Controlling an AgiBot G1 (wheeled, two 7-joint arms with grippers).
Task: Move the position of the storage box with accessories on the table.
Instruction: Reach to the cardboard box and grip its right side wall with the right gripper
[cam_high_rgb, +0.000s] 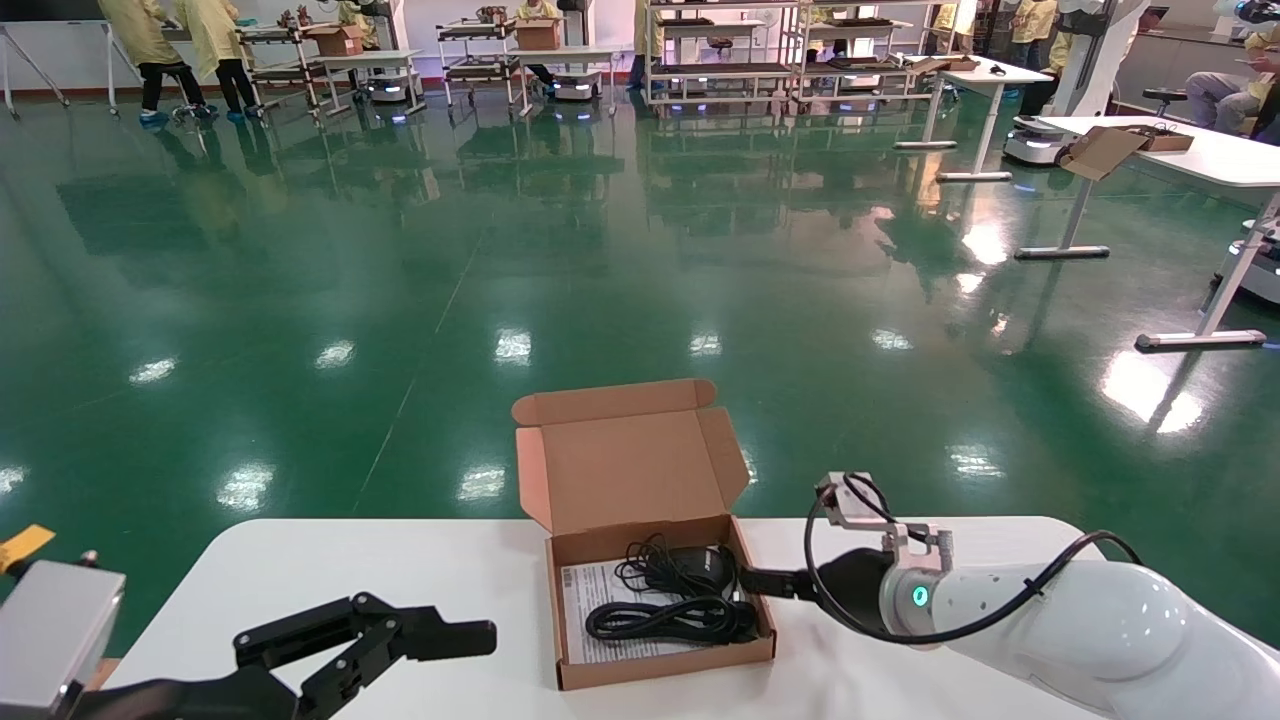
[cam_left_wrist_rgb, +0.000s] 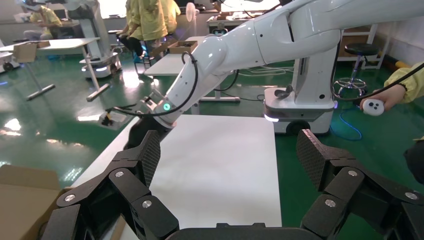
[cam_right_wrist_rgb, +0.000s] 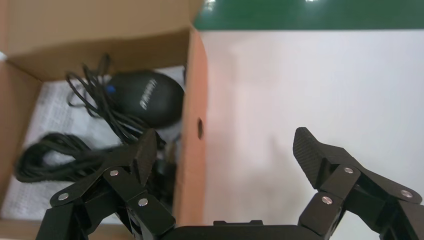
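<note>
The left gripper (cam_high_rgb: 420, 640) hangs high over the near left part of the white table (cam_high_rgb: 330, 570). Its fingers (cam_left_wrist_rgb: 145, 157) are spread wide and hold nothing. It is well apart from the box.

Next comes the brown cardboard box (cam_high_rgb: 660, 600). It sits on the table near the middle, close to the far edge. Its lid (cam_high_rgb: 625, 455) stands open at the back. Inside lies a white paper sheet (cam_high_rgb: 585, 590) flat on the bottom. On the paper is a coiled black cable (cam_high_rgb: 665, 620). Behind the cable, toward the back right corner, is a small black mouse (cam_high_rgb: 700, 565).

On the right is the right gripper (cam_high_rgb: 760, 582). It is at the right wall of the box. Its fingers (cam_right_wrist_rgb: 142, 155) are spread wide, one on each side of that wall. One finger is inside the box, over the cable. The other is outside, above the bare table. I cannot tell if they touch the wall.
</note>
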